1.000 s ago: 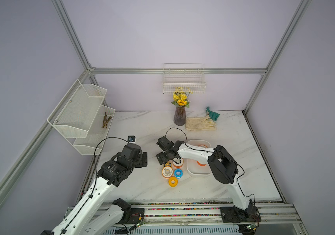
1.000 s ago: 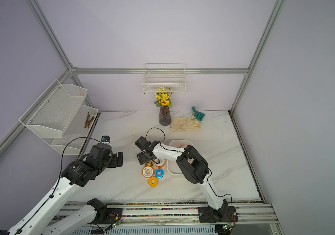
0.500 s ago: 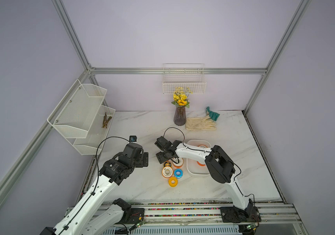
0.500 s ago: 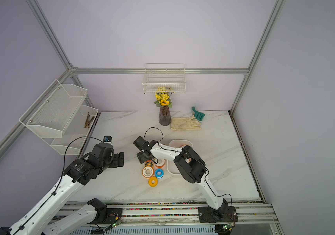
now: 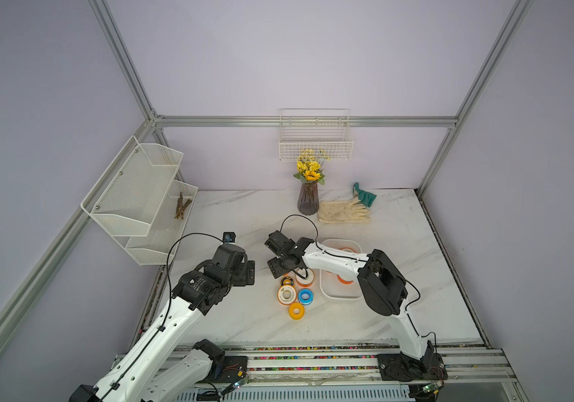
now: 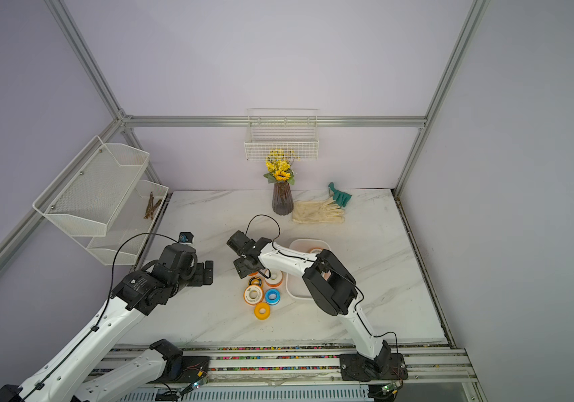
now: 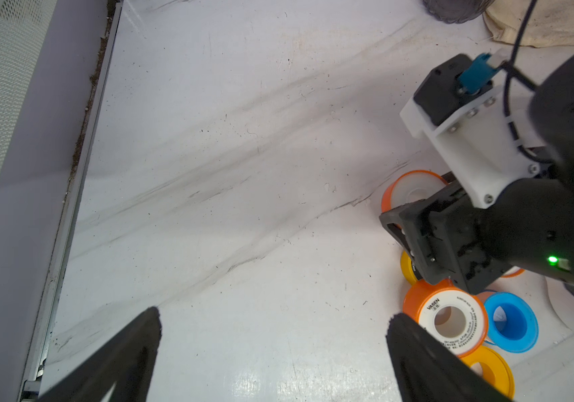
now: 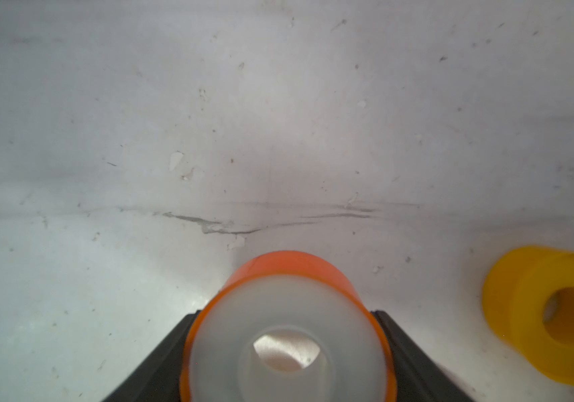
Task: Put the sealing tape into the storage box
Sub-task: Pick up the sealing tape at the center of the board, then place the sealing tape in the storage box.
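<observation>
Orange spool (image 8: pixel 278 306) is the item of note; entries run from the near edge outward.

Near edge: yellow spool (image 5: pixel 296 310), orange-white spool (image 5: pixel 286 294) and blue spool (image 5: pixel 305 296) lie flat on the marble table (image 5: pixel 243 323), in the same places as a second ago.

Behind them, at 12 o'clock of that cluster, is the change. The right gripper (image 8: pixel 285 323) has drawn its fingers in from wide to snug, and both black fingers now press the sides of the orange spool. The grasp is made, but I cannot tell whether the spool has left the table. Neither arm has shifted noticeably otherwise.

Reading: the pick looks done for this spool. Lift and carry to the storage box (image 5: pixel 341 298), at 3 o'clock of the cluster, remain. Boxed spools (image 5: pixel 347 249) show orange inside it, and several others wait loose outside.

Pose, left arm: it rises from the near rail, and the left gripper (image 7: pixel 275 316) hangs over bare marble at 9 o'clock of the cluster, with fingers spread wide and holding nothing.

Pose, right arm: the elbow is folded above the box, the forearm stretches toward 10 o'clock, and the wrist is pitched down onto the spool.
</observation>
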{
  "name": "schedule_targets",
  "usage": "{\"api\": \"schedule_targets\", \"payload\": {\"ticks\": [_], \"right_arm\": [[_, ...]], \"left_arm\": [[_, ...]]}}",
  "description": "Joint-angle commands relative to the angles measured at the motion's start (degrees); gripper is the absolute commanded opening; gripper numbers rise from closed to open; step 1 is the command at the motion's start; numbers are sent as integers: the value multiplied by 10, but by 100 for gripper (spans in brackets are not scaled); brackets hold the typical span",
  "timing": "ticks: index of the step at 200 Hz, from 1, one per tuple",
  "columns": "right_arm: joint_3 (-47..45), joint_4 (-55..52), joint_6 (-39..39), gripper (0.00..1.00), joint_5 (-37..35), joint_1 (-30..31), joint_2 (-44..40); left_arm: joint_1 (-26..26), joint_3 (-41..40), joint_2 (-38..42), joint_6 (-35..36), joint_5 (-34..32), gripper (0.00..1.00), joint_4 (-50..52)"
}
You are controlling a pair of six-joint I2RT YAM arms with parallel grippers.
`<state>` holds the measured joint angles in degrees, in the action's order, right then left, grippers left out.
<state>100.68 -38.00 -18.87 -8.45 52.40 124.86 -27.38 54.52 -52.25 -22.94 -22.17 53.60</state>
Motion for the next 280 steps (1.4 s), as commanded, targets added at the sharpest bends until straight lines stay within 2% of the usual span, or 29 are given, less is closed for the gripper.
{"api": "schedule_targets", "payload": {"ticks": [1, 8, 10, 15, 65, 99, 137, 171, 247, 280], "right_arm": [[-13, -13, -2, 68, -37, 3, -75], [-25, -12, -3, 68, -45, 2, -92], [-28, -12, -3, 63, -48, 2, -97], [-37, -12, -5, 62, -55, 2, -110], [-175, 3, -4, 62, -127, -17, -247], [-308, 44, -17, 61, -109, -53, -342], [-418, 76, -39, 61, -79, -87, -408], [-466, 94, -43, 61, -64, -99, -415], [-494, 119, -45, 63, -24, -100, -393], [-502, 126, -48, 64, -31, -100, -385]], "left_arm": [[5, 2, 2, 6, -2, 100, -13], [5, 2, 2, 5, -2, 100, -13], [5, 2, 2, 6, -2, 100, -13], [5, 2, 0, 6, -2, 100, -13], [5, 2, -1, 8, 1, 100, -12], [5, 2, -1, 9, 2, 100, -13], [5, 3, -9, 10, 6, 100, -13], [9, 5, -19, 19, 15, 100, -13], [15, 4, -25, 22, 24, 100, -15], [16, 5, -28, 24, 31, 100, -16]]}}
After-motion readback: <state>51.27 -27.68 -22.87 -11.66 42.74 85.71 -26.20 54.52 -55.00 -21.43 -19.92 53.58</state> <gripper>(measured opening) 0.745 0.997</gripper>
